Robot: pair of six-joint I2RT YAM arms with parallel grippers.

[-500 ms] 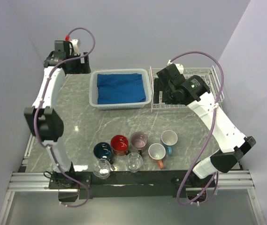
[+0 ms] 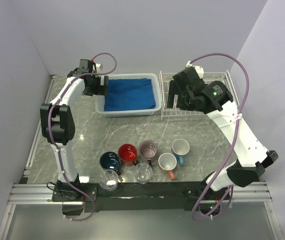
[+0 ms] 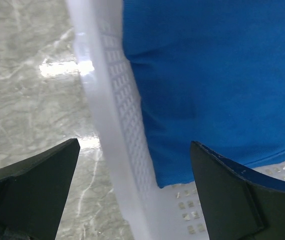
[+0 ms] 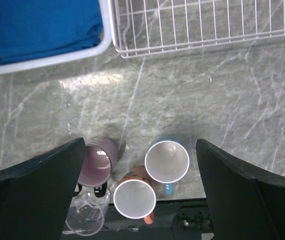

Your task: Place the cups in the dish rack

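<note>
Several cups stand near the table's front edge: navy [image 2: 109, 161], red [image 2: 127, 154], mauve [image 2: 148, 149], salmon-orange [image 2: 167, 162] and light-blue [image 2: 181, 147] mugs, plus two clear glasses [image 2: 110, 179] [image 2: 143, 172]. The white wire dish rack [image 2: 231, 85] sits at the back right with no cup in it. My right gripper [image 2: 172, 95] hangs open high over the rack's left end. Its wrist view looks down on the mauve [image 4: 98, 160], light-blue [image 4: 167, 161] and salmon-orange [image 4: 134, 198] mugs. My left gripper [image 2: 94, 85] is open, with the basket's left wall between its fingers [image 3: 32, 190].
A white plastic basket [image 2: 101, 107] with a folded blue cloth [image 2: 129, 93] stands at the back centre, beside the rack. In the left wrist view its perforated wall [image 3: 127, 130] and cloth [image 3: 207, 75] fill the middle and right. Grey walls close in both sides.
My left arm has swung from the back left corner rightward to the basket's left edge. My right arm has shifted slightly right.
</note>
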